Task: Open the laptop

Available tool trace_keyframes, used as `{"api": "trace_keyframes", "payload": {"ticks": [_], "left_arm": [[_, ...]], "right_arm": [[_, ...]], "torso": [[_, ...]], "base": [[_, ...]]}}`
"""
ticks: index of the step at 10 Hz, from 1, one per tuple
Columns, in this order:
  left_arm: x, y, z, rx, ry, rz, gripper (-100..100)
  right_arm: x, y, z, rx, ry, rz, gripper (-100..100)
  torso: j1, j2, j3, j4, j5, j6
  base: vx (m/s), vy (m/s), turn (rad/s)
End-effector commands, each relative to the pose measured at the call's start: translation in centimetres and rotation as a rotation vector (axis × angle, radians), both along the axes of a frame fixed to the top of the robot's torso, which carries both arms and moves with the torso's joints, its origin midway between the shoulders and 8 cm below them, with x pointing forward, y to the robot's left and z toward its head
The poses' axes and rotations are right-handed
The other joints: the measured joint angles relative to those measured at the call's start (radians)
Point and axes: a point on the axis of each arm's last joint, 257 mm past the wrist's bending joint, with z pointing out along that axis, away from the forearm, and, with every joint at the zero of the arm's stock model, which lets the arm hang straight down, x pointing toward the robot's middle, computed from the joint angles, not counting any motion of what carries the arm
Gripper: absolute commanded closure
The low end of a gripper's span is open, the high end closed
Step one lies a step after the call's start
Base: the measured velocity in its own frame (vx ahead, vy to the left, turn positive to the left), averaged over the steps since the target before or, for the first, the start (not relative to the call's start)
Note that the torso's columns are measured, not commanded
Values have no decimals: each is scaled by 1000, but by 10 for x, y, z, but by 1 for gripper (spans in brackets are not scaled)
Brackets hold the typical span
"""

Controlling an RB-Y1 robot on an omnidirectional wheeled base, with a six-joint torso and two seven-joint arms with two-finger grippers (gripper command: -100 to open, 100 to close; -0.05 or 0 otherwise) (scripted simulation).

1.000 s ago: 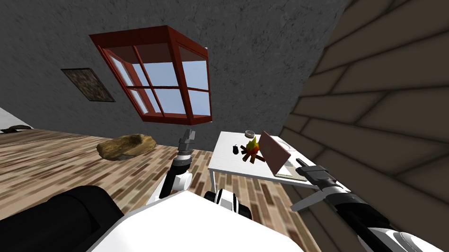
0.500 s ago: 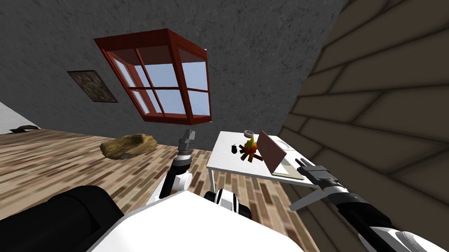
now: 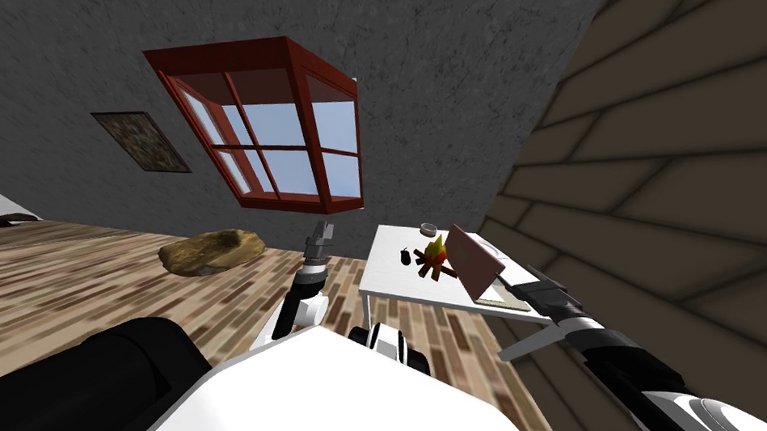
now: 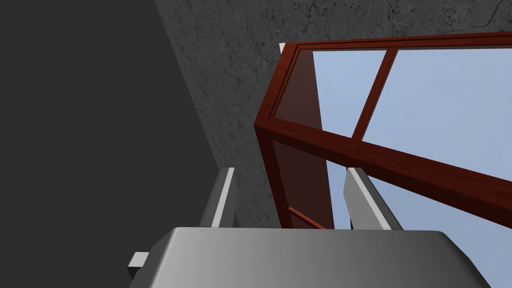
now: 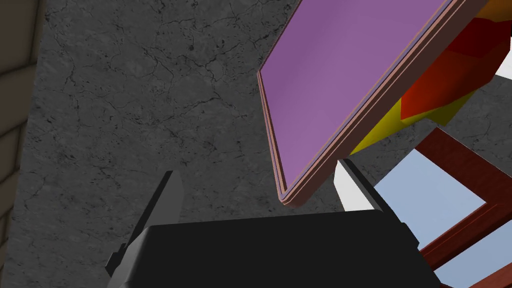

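Risks first.

- The black mouse (image 3: 405, 257) lies on the white worktop (image 3: 385, 280), well apart from the working arm. Low concern.
- The toy campfire (image 3: 433, 257) stands just beside the laptop (image 3: 474, 263), on the back side of its lid. If the lid is driven much further over, I judge it will meet the toy. It would then either stall or shove the toy toward the mouse.
- The laptop sits on the right part of the worktop. Its lid is raised off the base at an angle, and the purple screen (image 5: 335, 85) faces the right arm (image 3: 610, 352).
- The lid is not clamped. Its free corner lies between the right jaws, close by the lighter finger (image 5: 351, 186); I cannot tell whether they touch.
- A push from one blade on a corner could slip off the rim or twist the lid. It could also slide the whole laptop across the worktop instead of turning the hinge.
- The base looks close to the worktop's edge on the arm's side, so a pull that way might drag it off.

Pose.

- The left arm (image 3: 313, 263) is raised ahead of the chest, left of the worktop, and points up and away from it. The left jaws are wide, with nothing between the fingers (image 4: 226, 192).
- The right arm reaches in from the right, low over the laptop's base. The right jaws are wide and aimed up along the screen.
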Motion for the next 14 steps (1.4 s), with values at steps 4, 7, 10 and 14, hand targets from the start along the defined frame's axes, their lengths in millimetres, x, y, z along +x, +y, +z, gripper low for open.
{"api": "trace_keyframes", "payload": {"ticks": [4, 7, 10, 14], "left_arm": [[0, 0, 0, 0, 0, 0, 0], [0, 0, 0, 0, 0, 0, 0], [0, 0, 0, 0, 0, 0, 0], [0, 0, 0, 0, 0, 0, 0]], "right_arm": [[-3, -1, 16, -135, -14, 0, -100], [-1, -5, 11, -57, -2, -4, 100], [3, -14, 6, 58, 14, -14, 100], [7, -26, 1, 212, 32, -29, 100]], "torso": [[1, -1, 0, 0, 1, 0], [2, 0, 0, 0, 1, 0], [0, -2, -1, -1, 0, 0], [4, -1, -1, 0, 1, 0]], "base": [[18, 66, -20], [-6, -14, 19], [-20, -112, 40], [-14, -86, 36]]}}
